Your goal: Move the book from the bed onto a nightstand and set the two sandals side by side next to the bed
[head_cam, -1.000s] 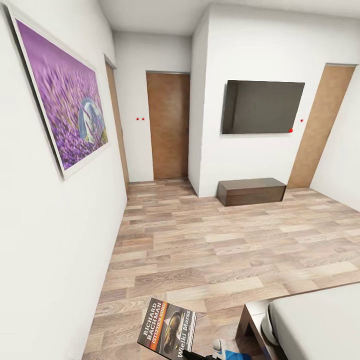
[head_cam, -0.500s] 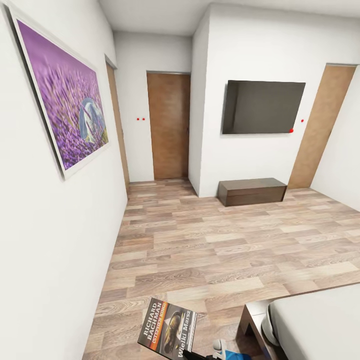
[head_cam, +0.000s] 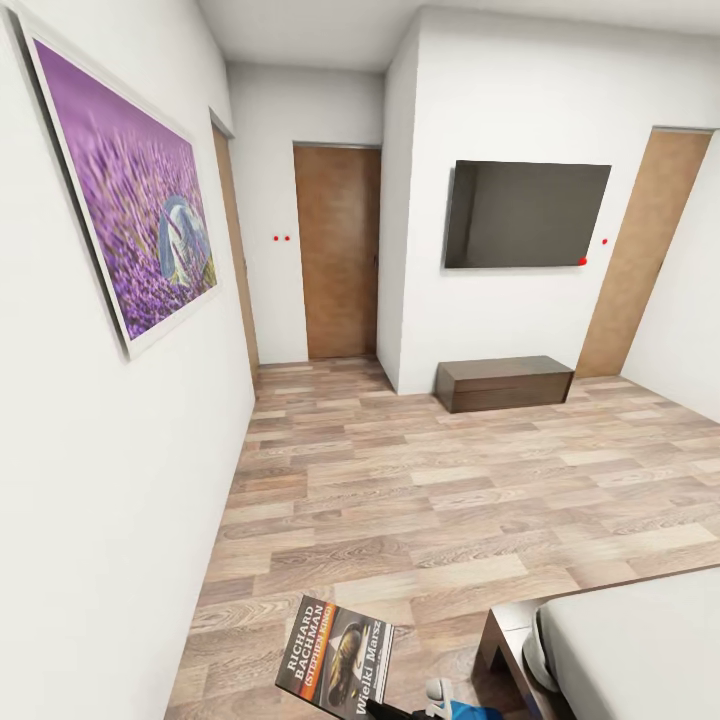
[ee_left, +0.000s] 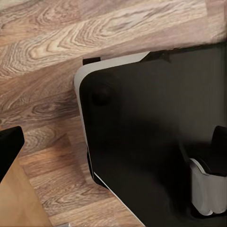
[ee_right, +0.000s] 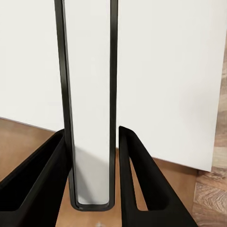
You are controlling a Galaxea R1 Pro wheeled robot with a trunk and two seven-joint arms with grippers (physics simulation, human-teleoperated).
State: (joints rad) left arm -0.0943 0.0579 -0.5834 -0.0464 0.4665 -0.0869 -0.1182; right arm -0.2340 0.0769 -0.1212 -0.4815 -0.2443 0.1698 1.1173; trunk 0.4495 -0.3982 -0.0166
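The book (head_cam: 335, 657), dark with an orange band and white lettering, is held up above the floor at the bottom of the head view. In the right wrist view it stands edge-on (ee_right: 90, 94) between the two black fingers of my right gripper (ee_right: 91, 132), which is shut on it. The bed (head_cam: 640, 650) fills the bottom right corner, pale mattress on a dark frame. A bit of bright blue (head_cam: 470, 712) shows at the bottom edge; I cannot tell whether it is a sandal. The nightstand is out of view. One black fingertip (ee_left: 9, 146) of my left gripper hangs over the wood floor.
A white wall with a purple picture (head_cam: 130, 200) runs close on the left. A wall TV (head_cam: 525, 213) hangs over a low dark cabinet (head_cam: 503, 383). Brown doors (head_cam: 337, 250) stand at the back and right. Open wood floor (head_cam: 420, 500) lies ahead. My black base (ee_left: 156, 132) is below the left wrist.
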